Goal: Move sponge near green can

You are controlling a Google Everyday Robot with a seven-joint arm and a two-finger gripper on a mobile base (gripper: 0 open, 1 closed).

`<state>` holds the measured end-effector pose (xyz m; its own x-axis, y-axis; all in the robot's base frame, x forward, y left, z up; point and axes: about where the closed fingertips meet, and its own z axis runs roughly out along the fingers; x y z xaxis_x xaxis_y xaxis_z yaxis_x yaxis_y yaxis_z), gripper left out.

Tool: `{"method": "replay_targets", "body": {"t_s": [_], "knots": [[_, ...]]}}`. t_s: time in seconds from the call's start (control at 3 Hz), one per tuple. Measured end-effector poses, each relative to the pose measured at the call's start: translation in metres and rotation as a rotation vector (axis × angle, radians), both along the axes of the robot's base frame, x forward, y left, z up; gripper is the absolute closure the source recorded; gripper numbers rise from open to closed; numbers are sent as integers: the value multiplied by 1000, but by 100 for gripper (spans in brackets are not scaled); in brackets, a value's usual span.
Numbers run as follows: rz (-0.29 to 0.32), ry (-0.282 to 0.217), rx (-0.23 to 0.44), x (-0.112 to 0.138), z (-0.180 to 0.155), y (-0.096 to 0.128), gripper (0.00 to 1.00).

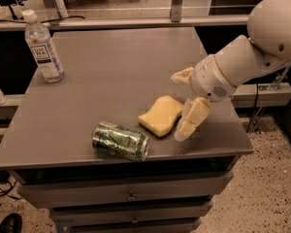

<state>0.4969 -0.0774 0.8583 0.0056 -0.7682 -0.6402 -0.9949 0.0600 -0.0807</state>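
The pale yellow sponge [160, 115] lies flat on the grey table [111, 67], near its front edge. The dented green can [120, 141] lies on its side just left of and in front of the sponge, a small gap between them. My gripper [178, 106] is at the sponge's right side, open. One cream finger [182, 75] is behind the sponge and the other [192, 118] is at its right edge. The fingers hold nothing.
A clear plastic bottle [42, 45] with a white cap stands at the table's back left. Drawers [131, 196] sit below the table top. A metal rail and frame [136, 19] run behind the table. The front edge is close to the can.
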Motion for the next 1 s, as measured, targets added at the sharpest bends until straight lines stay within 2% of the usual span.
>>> {"method": "replay_targets", "body": {"t_s": [0.33, 0.67, 1.0], "knots": [[-122, -89, 14, 20, 19, -38, 0], [-272, -202, 75, 40, 49, -82, 0], [-353, -288, 127, 71, 75, -109, 0]]}}
